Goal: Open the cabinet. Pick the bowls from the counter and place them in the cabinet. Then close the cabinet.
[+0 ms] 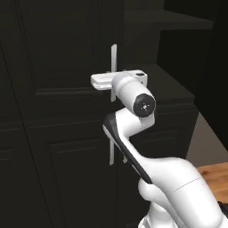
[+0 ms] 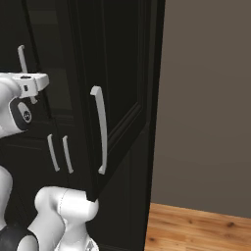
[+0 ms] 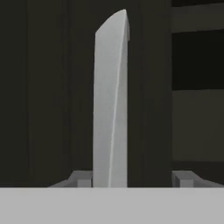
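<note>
Fingertips (image 3: 81,178) stood on either side of a slim white bar handle (image 3: 110,105), apart from it with gaps showing, so the gripper (image 3: 131,179) was unclenched and grasped nothing. That smooth handle belonged to the tall black panelled cabinet (image 1: 58,111). From the right base, its right door (image 2: 117,98) hung ajar with a curved handle (image 2: 100,128); the hand camera caught dark inner shelves (image 3: 197,26).

Glossy white rounded arm (image 1: 133,116), dark joint seams, black round end cap perhaps with small screws
</note>
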